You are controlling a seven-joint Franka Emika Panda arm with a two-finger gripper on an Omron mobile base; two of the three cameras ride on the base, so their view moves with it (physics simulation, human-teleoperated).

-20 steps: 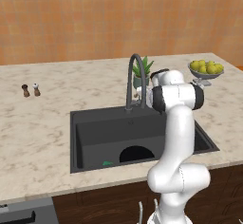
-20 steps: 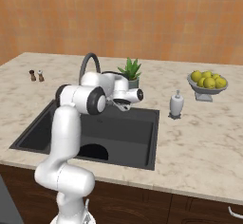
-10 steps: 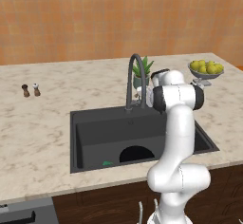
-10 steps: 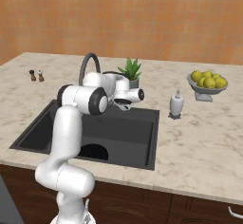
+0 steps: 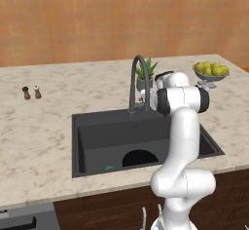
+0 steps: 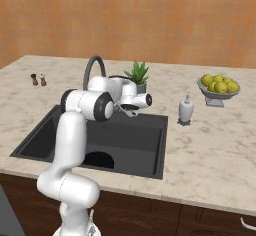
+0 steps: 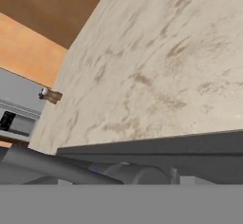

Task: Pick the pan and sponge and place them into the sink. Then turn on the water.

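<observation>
The dark grey sink (image 5: 87, 141) is set in the marble counter, with its arched tap (image 5: 135, 80) at the back rim. The black pan (image 5: 140, 158) lies in the basin near the front wall, also seen as pan (image 6: 97, 160). A small green sponge (image 5: 110, 167) rests on the basin floor left of the pan. My gripper (image 6: 129, 111) hovers over the back of the sink (image 6: 150, 145), right beside the tap (image 6: 92, 70). In the left base view the gripper (image 5: 146, 96) sits against the tap's stem. The hand view shows the tap (image 7: 52, 168) and the sink rim (image 7: 190, 144); the fingers are hidden.
A potted plant (image 6: 137, 75) stands behind the tap. A white soap dispenser (image 6: 186, 111) and a bowl of lemons (image 6: 218, 86) are on the counter to the right. Two small shakers (image 5: 31, 93) stand on the left counter. A stove corner (image 5: 24, 219) lies at the lower left.
</observation>
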